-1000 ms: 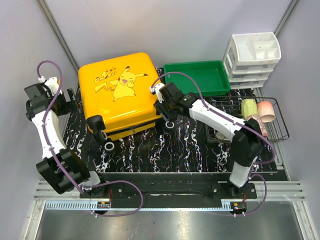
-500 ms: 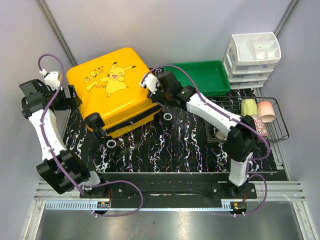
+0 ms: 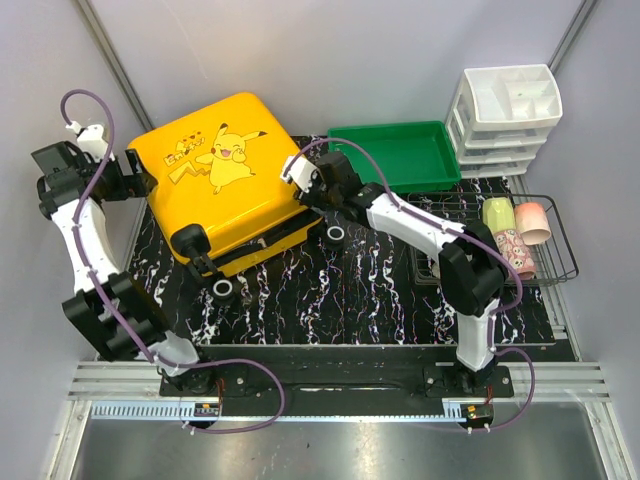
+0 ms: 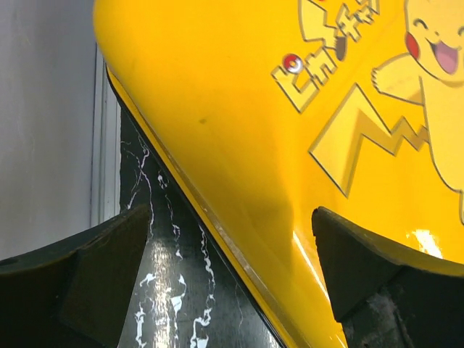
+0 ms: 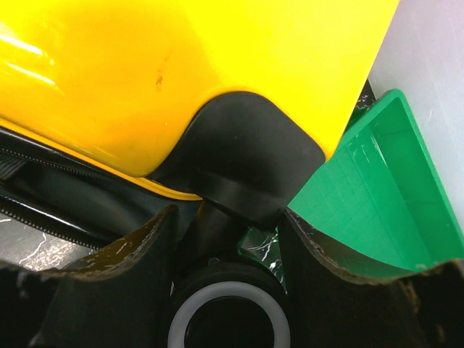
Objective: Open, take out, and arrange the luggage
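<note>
Your yellow luggage [image 3: 215, 175] lies print side up at the back left of the table [image 3: 350, 290], just beside the green tray [image 3: 385, 130]. Your left hand [image 4: 225, 239] is spread wide at its left edge, grasping nothing. Your right hand [image 5: 226, 225] clasps a corner wheel [image 5: 228, 319].

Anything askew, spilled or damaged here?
The luggage sits skewed on the marbled mat, its near zipper seam closed. The right gripper holds one wheel mount. Nothing looks spilled or damaged.
</note>
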Controlling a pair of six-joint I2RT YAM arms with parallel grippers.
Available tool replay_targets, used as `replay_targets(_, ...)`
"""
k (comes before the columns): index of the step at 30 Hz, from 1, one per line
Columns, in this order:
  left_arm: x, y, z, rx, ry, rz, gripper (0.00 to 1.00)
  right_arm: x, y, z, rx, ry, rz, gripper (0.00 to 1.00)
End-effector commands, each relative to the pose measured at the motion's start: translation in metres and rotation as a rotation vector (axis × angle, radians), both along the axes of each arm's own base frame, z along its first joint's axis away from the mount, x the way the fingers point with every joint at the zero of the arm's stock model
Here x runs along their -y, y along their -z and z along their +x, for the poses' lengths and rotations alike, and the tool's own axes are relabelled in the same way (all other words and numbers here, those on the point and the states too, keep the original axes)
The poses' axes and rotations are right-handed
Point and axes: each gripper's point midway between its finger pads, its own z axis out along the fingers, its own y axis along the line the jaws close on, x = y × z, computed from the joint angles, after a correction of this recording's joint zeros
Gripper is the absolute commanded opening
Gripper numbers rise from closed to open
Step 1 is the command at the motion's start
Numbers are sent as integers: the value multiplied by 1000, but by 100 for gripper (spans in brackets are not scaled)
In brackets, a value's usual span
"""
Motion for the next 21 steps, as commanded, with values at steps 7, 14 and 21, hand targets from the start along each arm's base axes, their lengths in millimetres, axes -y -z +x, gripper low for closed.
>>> replay_targets(7,-17,-21,51,101,-10,-108,99,16,-99,-16,47,152,307,75)
replay_targets(14,-11,-31,45,131,-27,-134,99,36,-82,-87,-222,156,381,92)
replay_targets(21,23,-39,-2,161,19,-95,99,20,-65,-145,-423,28,488,74)
